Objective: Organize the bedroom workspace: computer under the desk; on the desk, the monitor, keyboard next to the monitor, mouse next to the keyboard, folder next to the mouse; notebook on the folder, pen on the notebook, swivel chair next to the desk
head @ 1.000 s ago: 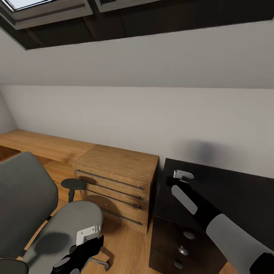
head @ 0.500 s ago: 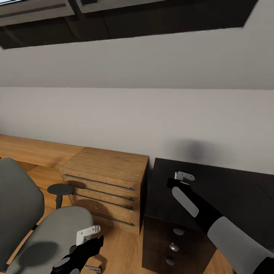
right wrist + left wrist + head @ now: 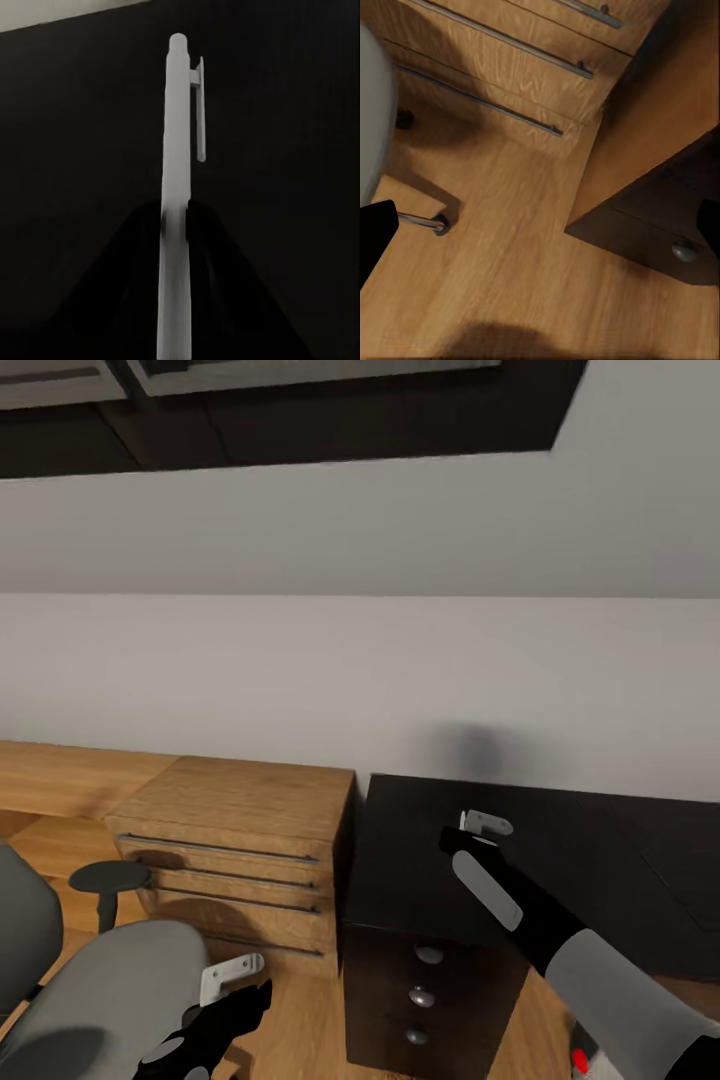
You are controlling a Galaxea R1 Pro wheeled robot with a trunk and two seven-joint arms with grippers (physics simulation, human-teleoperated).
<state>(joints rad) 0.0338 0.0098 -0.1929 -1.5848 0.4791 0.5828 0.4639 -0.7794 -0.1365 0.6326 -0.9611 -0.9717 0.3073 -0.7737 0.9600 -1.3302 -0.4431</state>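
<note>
My right gripper (image 3: pixel 450 840) hovers over the left end of the glossy black desk (image 3: pixel 400 840), shut on the white-silver pen (image 3: pixel 177 150). In the right wrist view the pen sticks out past the dark fingers (image 3: pixel 135 255), above the black desktop (image 3: pixel 67 150). My left gripper (image 3: pixel 250 1000) hangs low beside the grey swivel chair (image 3: pixel 90 1000), open and empty, its fingers (image 3: pixel 375 236) spread wide above the wood floor. A pale corner with a red light (image 3: pixel 581 1062) peeks out at the bottom right, probably the computer.
A light oak drawer cabinet (image 3: pixel 240 810) stands right against the desk's left end. The desk's drawer unit with silver knobs (image 3: pixel 428 954) faces me. A chrome chair leg with a castor (image 3: pixel 435 223) lies on the floor near the cabinet (image 3: pixel 510 67). Grey sloped wall behind.
The whole head view has swung to the right, so the chair and cabinet sit further left in the picture. Both arms keep their pose; the pen stays held.
</note>
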